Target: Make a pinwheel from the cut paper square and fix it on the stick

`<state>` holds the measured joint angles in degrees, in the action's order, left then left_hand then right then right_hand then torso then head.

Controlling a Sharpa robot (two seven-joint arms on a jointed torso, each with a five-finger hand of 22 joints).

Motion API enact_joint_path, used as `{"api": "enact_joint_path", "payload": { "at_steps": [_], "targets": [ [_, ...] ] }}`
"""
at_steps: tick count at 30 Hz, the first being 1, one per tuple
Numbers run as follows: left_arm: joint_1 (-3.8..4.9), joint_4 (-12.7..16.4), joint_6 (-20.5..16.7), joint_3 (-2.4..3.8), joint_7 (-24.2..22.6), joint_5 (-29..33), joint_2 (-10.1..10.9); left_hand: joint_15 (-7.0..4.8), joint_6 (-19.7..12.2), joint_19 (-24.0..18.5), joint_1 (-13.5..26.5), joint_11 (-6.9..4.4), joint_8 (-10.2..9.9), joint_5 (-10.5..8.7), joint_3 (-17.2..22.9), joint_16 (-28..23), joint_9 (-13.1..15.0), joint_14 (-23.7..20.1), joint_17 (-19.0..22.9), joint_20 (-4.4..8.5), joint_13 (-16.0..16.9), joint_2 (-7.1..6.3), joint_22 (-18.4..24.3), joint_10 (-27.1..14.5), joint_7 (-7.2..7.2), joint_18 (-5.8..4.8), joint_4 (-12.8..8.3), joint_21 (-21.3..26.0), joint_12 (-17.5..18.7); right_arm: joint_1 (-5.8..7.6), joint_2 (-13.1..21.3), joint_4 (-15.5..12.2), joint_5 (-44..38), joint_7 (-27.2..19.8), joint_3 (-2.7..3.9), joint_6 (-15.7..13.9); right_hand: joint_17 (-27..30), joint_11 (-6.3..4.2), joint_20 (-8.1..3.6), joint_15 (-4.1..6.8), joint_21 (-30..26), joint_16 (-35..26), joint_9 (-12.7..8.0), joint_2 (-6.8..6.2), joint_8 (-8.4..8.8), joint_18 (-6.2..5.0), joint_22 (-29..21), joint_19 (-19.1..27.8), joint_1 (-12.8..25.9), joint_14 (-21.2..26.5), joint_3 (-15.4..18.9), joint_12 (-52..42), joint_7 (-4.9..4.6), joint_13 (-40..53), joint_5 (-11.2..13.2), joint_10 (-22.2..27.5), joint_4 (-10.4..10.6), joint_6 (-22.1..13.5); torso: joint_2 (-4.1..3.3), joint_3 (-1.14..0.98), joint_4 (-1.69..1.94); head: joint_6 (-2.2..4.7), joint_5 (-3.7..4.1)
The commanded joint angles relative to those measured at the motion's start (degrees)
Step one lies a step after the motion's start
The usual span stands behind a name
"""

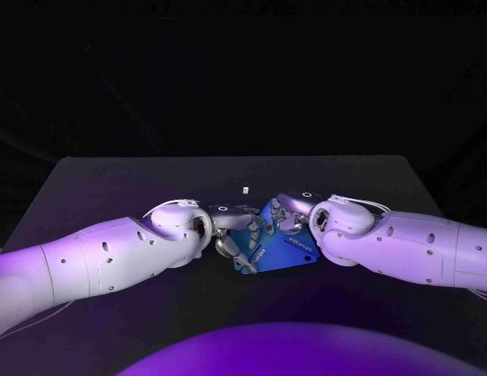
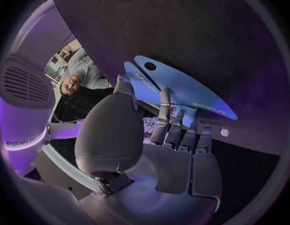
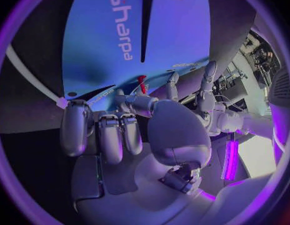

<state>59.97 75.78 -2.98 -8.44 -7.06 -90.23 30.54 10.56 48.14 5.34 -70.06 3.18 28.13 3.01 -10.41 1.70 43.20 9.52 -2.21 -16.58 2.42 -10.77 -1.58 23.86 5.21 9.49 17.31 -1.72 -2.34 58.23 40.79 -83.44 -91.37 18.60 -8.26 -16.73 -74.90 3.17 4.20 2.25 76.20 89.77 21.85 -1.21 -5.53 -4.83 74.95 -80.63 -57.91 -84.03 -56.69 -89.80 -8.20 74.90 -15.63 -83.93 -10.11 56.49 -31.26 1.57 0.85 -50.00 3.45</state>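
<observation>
- Paper square (image 1: 275,249) could slip and flop onto the table (image 1: 108,180). It is thin and bendy, and I think the hands hold it only near its edges, so a small loosening would drop it.
- It could also rip. One cut flap (image 2: 189,92) ends at a slit, and the slit may tear further if the 2 hands pull away from each other.
- A flap could spring back flat if a finger lifts off it too soon.
- There is a small red piece (image 3: 142,83) right by the right hand's fingertips. I cannot tell what it is. If it has to go through the hole (image 2: 150,66), a small wobble could make it miss.
- The blue paper sits between the 2 hands, over the middle of the table, tipped on a slant.
- The left hand (image 1: 223,227) grips the paper's left side, with its fingers (image 2: 164,110) pressed up against the flaps.
- The right hand (image 1: 294,211) grips the paper's right side, with its fingers (image 3: 110,135) curled in over the sheet.
- A tiny white bit (image 1: 246,189) lies on the table just behind the hands, and nothing touches it.
</observation>
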Motion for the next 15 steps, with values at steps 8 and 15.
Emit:
{"api": "enact_joint_path", "payload": {
  "at_steps": [8, 15],
  "targets": [
    [0.05, -0.2, 1.0, 0.04, 1.5, -0.7, -0.2, 0.04, 0.9, -0.3, -0.1, 0.36, -0.4, -0.10, 0.7, -0.2, -0.1, -0.4, 0.1, 0.05, 0.1, 1.06, -0.1, 0.7, 0.26, 0.12, 0.0, 0.0, -0.1, 0.07, -0.7, 0.5, -5.0, 1.7, -0.03, -1.2, -15.1, 0.10, 0.03, -0.40, 0.3, 0.2, 0.1, 0.20, -0.32, 0.64, 1.2, -0.4, 0.4, -6.0, -0.3, -0.2, 0.09, 15.1, 0.3, -6.1, 0.0, 0.3, 0.03, 0.00, 0.03, 0.00, 0.09],
    [0.05, -0.5, 1.7, 0.03, 1.8, -0.8, -0.3, 0.06, 1.0, -0.3, -0.1, 0.43, -0.5, -0.11, 0.9, -0.2, -0.1, -0.5, 0.1, 0.05, 0.1, 1.29, -0.1, 0.7, 0.34, 0.12, 0.0, -0.1, -0.1, 0.26, -0.7, 0.6, -6.5, 2.3, -0.03, -2.5, -15.1, 0.09, 0.03, -0.40, 0.2, 0.2, 0.1, 0.16, -0.34, 0.61, 1.1, -0.4, 0.4, -6.0, -0.3, -0.2, 0.10, 15.1, 0.3, -6.1, 0.0, 0.3, -0.01, 0.03, -0.01, 0.00, -0.06]
  ]
}}
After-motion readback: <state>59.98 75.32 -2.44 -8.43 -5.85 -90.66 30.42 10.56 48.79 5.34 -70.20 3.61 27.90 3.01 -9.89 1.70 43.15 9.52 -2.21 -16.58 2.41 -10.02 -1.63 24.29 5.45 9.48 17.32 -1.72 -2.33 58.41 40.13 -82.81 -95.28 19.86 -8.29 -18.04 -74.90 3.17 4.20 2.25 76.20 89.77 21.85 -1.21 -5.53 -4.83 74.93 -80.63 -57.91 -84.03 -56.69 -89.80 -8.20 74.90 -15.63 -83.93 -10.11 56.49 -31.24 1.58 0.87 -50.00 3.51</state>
